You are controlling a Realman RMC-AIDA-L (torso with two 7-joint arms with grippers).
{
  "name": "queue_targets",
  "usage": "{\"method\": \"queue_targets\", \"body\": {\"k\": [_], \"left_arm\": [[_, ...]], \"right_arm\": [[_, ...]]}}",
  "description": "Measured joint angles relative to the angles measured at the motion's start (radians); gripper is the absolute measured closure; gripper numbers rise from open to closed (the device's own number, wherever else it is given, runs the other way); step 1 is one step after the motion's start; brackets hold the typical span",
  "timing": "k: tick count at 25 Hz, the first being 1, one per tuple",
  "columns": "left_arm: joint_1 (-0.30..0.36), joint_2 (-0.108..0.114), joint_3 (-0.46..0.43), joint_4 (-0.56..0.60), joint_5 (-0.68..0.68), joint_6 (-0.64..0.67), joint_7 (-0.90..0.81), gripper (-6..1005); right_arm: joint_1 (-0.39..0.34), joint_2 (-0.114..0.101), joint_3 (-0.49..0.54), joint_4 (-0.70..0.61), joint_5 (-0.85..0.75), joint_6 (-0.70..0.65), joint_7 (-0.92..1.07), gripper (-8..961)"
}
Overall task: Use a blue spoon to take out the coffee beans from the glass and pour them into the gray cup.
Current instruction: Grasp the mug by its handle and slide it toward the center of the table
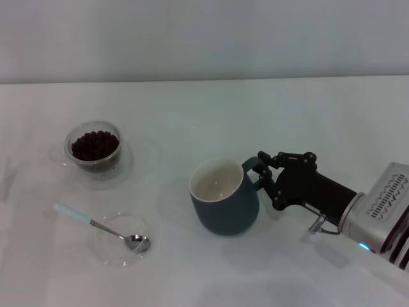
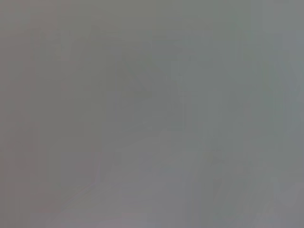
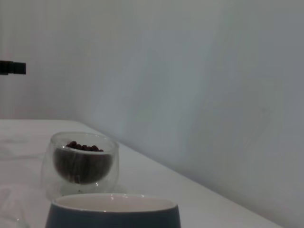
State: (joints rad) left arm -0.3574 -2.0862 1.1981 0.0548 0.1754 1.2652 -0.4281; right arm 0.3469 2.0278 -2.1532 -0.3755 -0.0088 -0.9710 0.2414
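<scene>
- Pale blue and shiny metal, the blue spoon (image 1: 102, 227) lies nearest, at the near left of the white table (image 1: 211, 115), with its bowl resting in a flat clear glass saucer (image 1: 121, 239) and its handle reaching out to the far left past the saucer's rim.
- The gray cup (image 1: 224, 196) is tilted near the middle of the table, to the right of the spoon; its cream inside shows nothing in it, and its loop handle points right.
- The right gripper (image 1: 263, 173) comes in from the near right and sits at that handle, its black fingers (image 1: 271, 158) standing on either side of the loop; whether they actually press it I cannot tell.
- Farther back on the left, the glass (image 1: 94, 149) stands upright on another clear saucer (image 1: 131, 163), well apart from the cup, and holds the coffee beans (image 1: 94, 144) heaped close to its rim.
- The right wrist view shows the cup's rim (image 3: 114, 204) in front and the glass (image 3: 83, 164) of beans (image 3: 84, 147) behind it.
- The left gripper shows only a black fingertip at the left edge of the right wrist view; its wrist view is a plain grey blur.
</scene>
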Motion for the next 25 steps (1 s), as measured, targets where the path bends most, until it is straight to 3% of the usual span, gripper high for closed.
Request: {"method": "queue_targets", "body": {"k": [25], "left_arm": [[0.003,0.003,0.001,-0.001,-0.001,0.012,0.0,111]], "right_arm": [[0.013,-0.006,-0.063,0.0,0.002,0.004,-0.018,819]]}}
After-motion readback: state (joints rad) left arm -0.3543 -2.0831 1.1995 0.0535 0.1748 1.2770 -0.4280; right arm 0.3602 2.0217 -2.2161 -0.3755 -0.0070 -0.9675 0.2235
